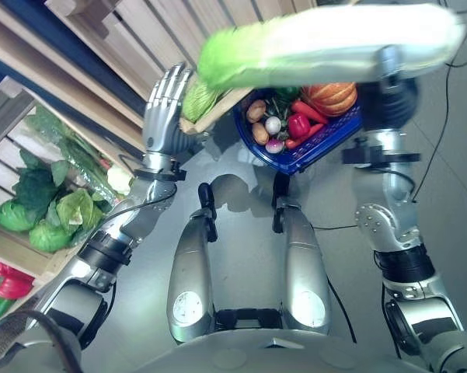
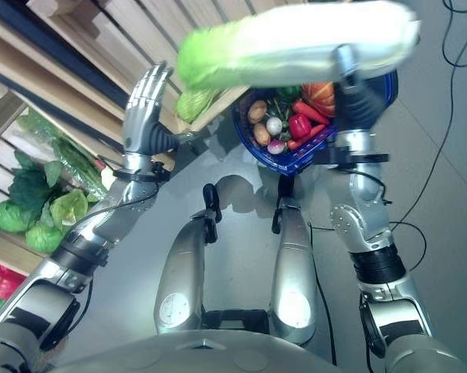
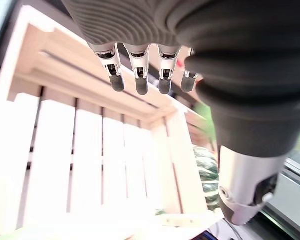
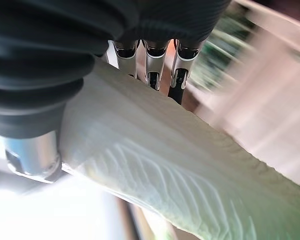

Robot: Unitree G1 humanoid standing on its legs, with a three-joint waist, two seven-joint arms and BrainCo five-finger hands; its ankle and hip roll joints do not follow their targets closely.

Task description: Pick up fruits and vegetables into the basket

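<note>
Here the napa cabbage lies crosswise in the right hand, whose fingers curl round its pale stalk end, above the blue basket of vegetables just beneath that hand. The leafy end juts far toward the left hand, which is spread and empty beside the wooden crate. So lopsided a hold could let the cabbage tip and miss the crowded basket.

Green-and-white cabbage; blue basket; orange pumpkin.
</note>
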